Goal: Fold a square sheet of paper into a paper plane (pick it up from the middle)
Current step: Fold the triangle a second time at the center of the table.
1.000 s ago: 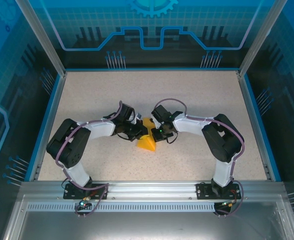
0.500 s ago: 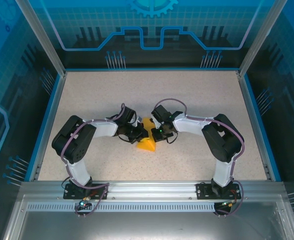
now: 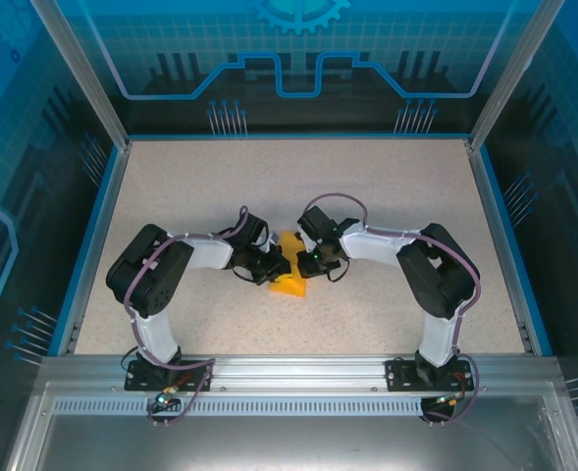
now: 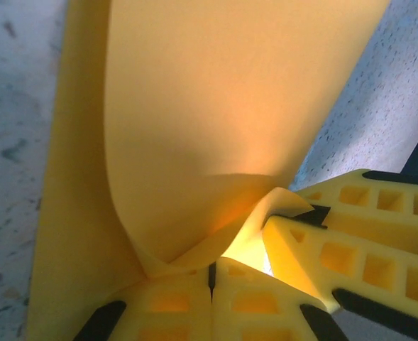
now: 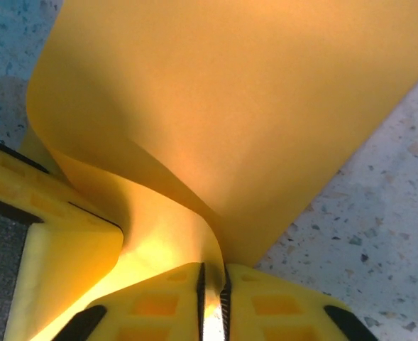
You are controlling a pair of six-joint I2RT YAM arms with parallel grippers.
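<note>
This is a robotics lab work cell, not a home or shop. A speckled beige tabletop [image 3: 387,186] with a thin blue rim [image 3: 298,136] sits inside an enclosure of slanted silver aluminium posts [image 3: 78,74] and blue-tinted transparent panels printed with gear and circuit-line graphics [image 3: 298,49]. Along the near edge runs a slotted aluminium rail [image 3: 298,371], to which two black-and-white robot arms [image 3: 161,285] [image 3: 436,275] are bolted, with purple cables [image 3: 333,199] looping along their links.

Speckled beige table [image 3: 387,196], blue rim [image 3: 290,136] around it, partly folded orange-yellow sheet of paper [image 3: 289,286] near the middle, one part flat on the surface, the rest curling up off it
</note>
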